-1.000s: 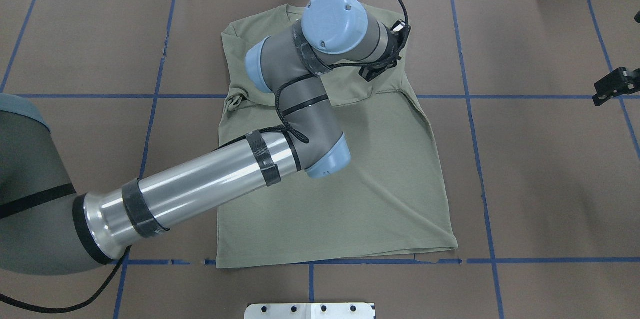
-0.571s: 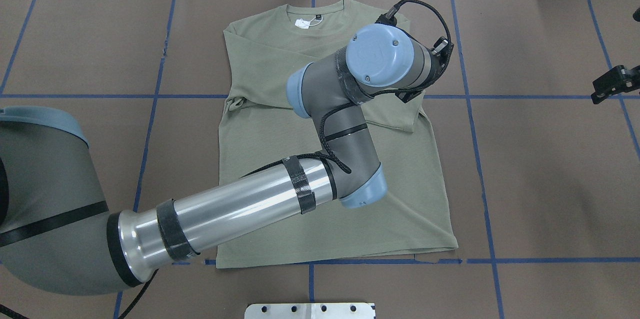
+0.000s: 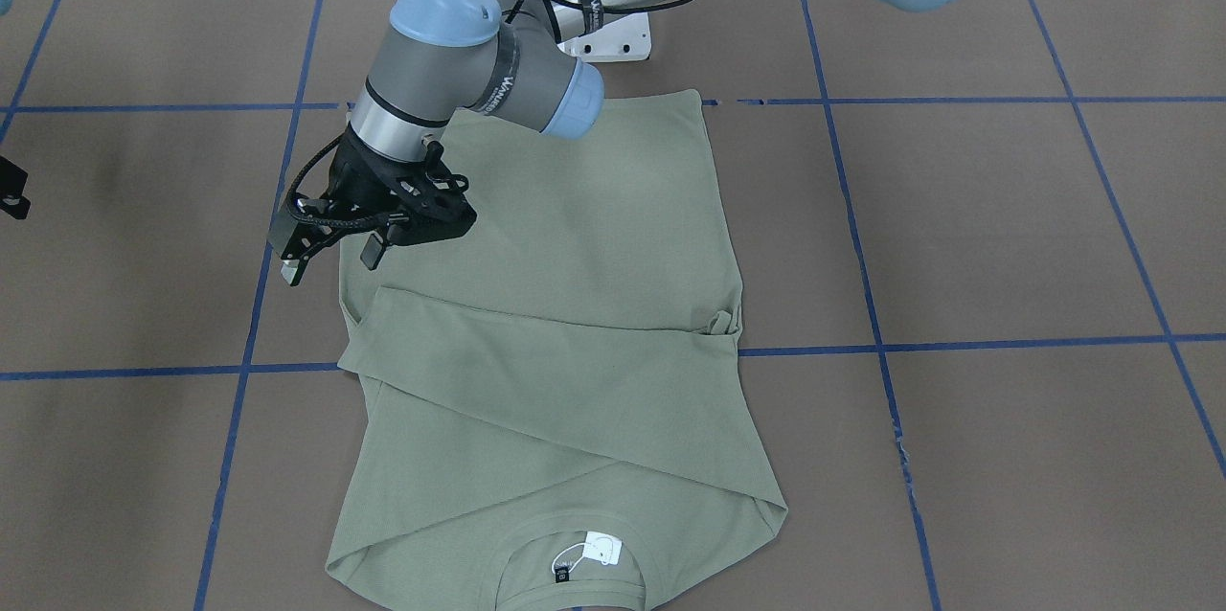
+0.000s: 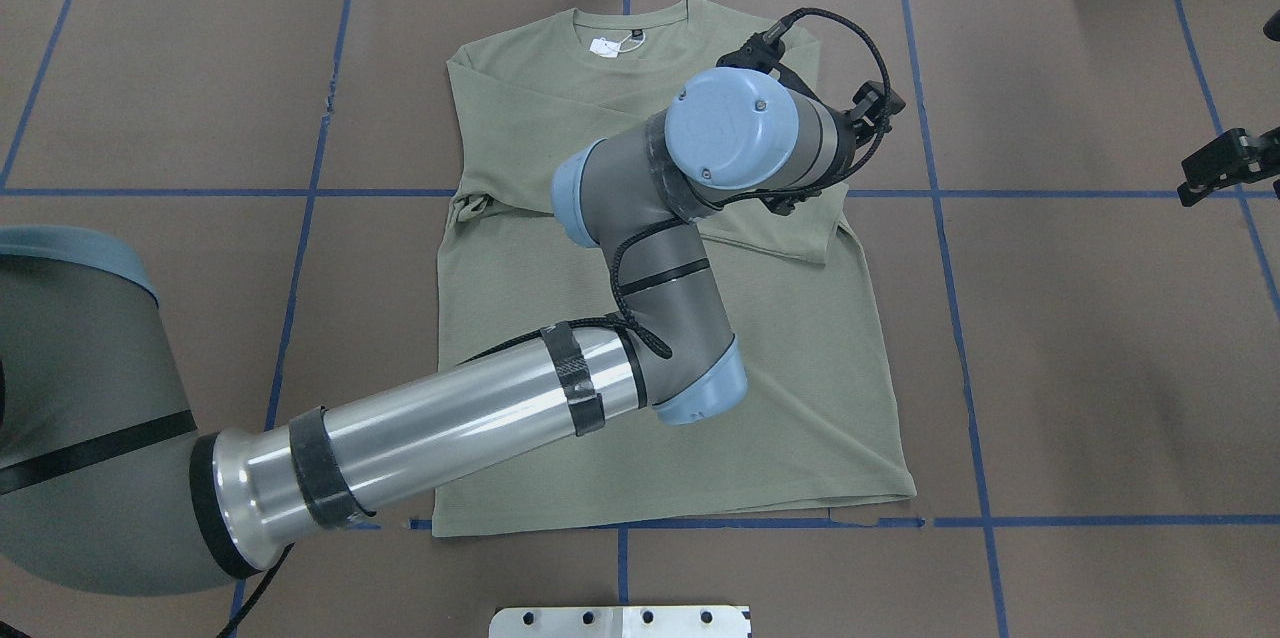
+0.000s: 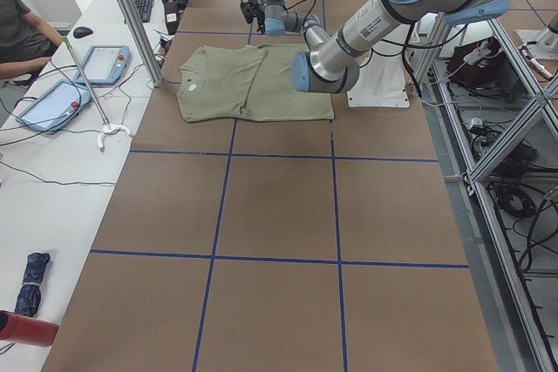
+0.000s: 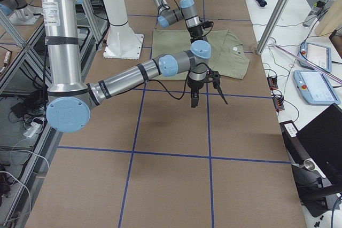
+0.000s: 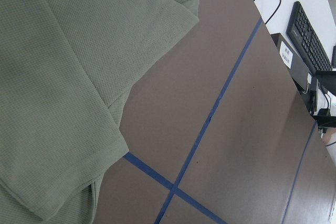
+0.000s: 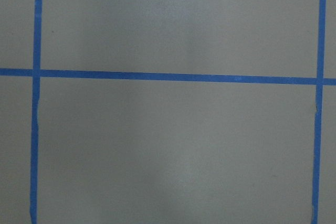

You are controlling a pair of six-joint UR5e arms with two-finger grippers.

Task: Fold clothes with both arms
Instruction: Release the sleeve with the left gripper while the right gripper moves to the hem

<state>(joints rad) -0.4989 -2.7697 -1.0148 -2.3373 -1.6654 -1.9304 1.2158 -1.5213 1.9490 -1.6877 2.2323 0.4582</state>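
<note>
The olive-green shirt (image 4: 790, 368) lies flat on the brown table, neck away from the robot, with a white hang tag (image 4: 605, 46) at the collar. Both sleeves are folded across the chest, and one cuff (image 3: 356, 338) ends at the shirt's edge on the robot's right. My left arm (image 4: 450, 433) reaches across the shirt. Its gripper (image 3: 329, 261) hangs open just over that edge, behind the cuff, holding nothing. My right gripper (image 4: 1215, 168) hovers open over bare table far off to the right; its wrist view shows only table and tape.
Blue tape lines (image 4: 960, 318) grid the brown table cover. The white pedestal base (image 4: 620, 621) sits at the robot's edge. A desk with tablets (image 5: 52, 102), a keyboard and a seated person (image 5: 17, 28) runs along the far side, behind metal posts (image 5: 131, 19).
My left wrist swung from over the collar rightward to the shirt's right edge, uncovering the neck and tag, then drew back slightly. The sleeve now lies flat across the chest. The right gripper barely moved.
</note>
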